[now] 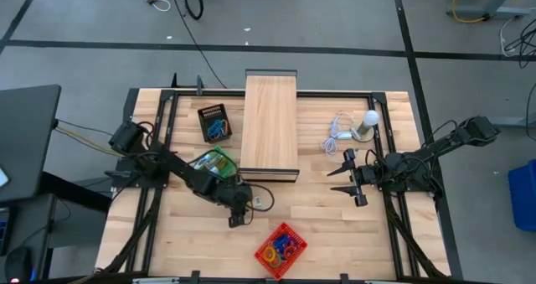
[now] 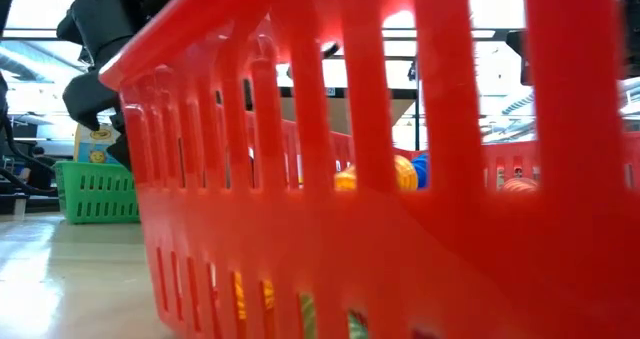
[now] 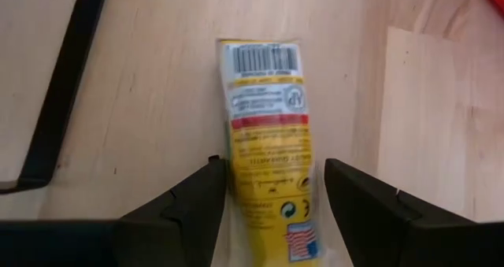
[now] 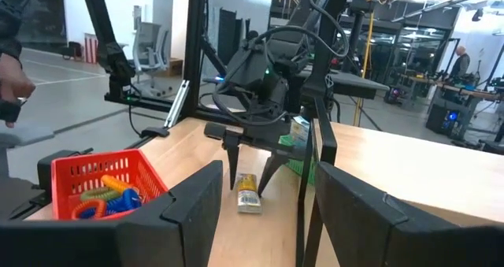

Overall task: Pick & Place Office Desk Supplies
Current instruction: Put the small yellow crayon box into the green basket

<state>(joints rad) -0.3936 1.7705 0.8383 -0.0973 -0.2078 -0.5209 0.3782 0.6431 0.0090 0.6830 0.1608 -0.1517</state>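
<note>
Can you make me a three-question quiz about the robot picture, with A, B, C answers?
1. Where is the yellow packet?
A. Inside the red basket
B. On the table between the left gripper's fingers
C. On the wooden box

2. What colour is the basket holding the coloured loops?
A. Red
B. White
C. Purple

3. How is the right gripper?
A. Holding the bulb
B. Shut on a loop
C. Open and empty

Answers: 1 B, the left wrist view shows the packet flat on the wood between the open fingers. 2 A, its walls are red. 3 C, the right wrist view shows its fingers spread with nothing between.
</note>
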